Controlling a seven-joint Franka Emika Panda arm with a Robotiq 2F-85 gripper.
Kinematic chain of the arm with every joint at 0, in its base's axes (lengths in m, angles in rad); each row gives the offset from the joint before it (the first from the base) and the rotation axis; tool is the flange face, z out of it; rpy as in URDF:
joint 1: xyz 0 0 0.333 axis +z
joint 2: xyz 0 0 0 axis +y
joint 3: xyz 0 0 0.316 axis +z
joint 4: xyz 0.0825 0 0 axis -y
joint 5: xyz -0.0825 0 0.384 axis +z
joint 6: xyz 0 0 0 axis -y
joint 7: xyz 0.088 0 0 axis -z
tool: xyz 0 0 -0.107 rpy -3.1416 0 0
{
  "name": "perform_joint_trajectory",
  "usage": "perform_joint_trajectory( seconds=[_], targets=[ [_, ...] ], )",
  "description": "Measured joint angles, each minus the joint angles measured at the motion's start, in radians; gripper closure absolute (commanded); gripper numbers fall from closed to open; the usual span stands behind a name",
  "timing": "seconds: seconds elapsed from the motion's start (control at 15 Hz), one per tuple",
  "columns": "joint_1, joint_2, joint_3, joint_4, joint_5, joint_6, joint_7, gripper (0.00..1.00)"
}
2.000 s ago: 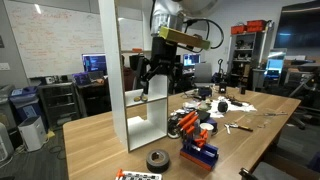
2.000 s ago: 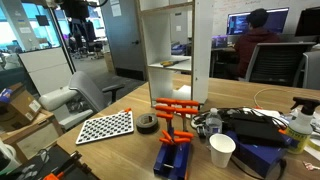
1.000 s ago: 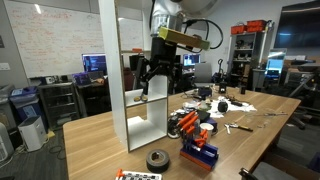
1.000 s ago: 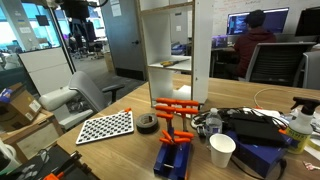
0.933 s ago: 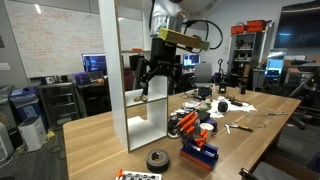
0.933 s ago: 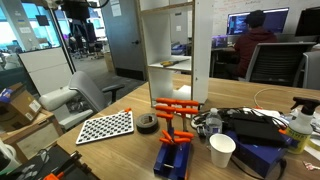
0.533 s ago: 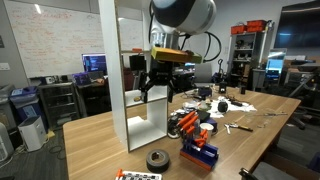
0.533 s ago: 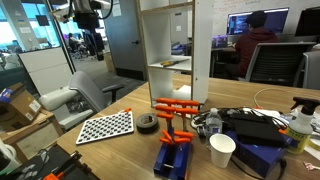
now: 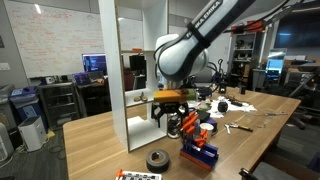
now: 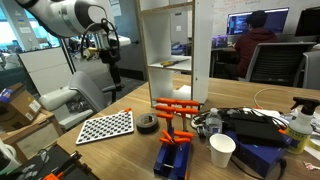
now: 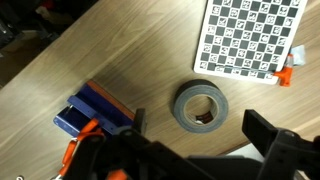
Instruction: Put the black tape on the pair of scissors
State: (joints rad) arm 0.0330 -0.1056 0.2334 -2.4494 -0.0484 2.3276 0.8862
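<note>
— Well, what sits on the bench point(image 9: 90, 133)?
— A tall white shelf unit point(image 9: 108, 90), a checkerboard sheet point(image 11: 250, 35), a blue-and-orange block point(image 11: 95, 108) and the black tape point(image 11: 203, 107). The tape lies flat between sheet and block.
— And the gripper point(image 9: 168, 117)?
— It hangs over the bench, clear of the tape. Its fingers point(image 11: 282, 146) are spread wide, with nothing between them.

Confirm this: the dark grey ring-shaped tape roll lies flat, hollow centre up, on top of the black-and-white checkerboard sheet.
Not quite. The dark grey ring-shaped tape roll does lie flat with its hollow centre up, but it rests on the bare wooden table. It is beside the black-and-white checkerboard sheet, not on it. The wrist view shows wood between the two.
</note>
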Motion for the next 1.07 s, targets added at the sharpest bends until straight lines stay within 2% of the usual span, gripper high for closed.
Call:
perform_joint_trajectory(
  seconds=[0.47,1.07],
  targets=[
    [0.005,0.229,-0.102,-0.006,-0.172,0.152,0.283,0.0],
    [0.076,0.412,-0.224,0.066,-0.183,0.376,0.327,0.0]
  ],
)
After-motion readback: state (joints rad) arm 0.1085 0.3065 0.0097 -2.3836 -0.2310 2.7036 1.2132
